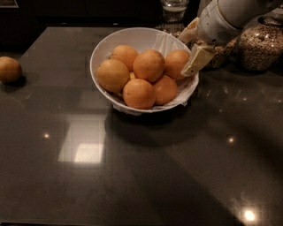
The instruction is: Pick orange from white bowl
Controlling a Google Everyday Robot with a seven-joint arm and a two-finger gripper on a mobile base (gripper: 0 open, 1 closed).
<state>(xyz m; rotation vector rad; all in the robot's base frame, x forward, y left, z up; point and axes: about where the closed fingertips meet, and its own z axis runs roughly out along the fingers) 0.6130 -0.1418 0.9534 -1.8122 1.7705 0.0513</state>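
A white bowl [102, 48] with a crinkled paper lining stands at the back middle of the dark table and holds several oranges. The rightmost orange [176, 62] lies against the bowl's right side. My gripper [191, 47] reaches in from the upper right and hangs over the bowl's right rim, right beside that orange. Its cream fingers [196, 59] stand apart and hold nothing. The near finger touches or nearly touches the orange's right side; the far finger sits behind it near the rim.
One loose orange [9, 69] lies on the table at the far left. Clear glass jars of grains [261, 44] stand behind the bowl at the right, under my arm, and another jar [173, 9] stands at the back. The dark table [146, 176] stretches toward the front.
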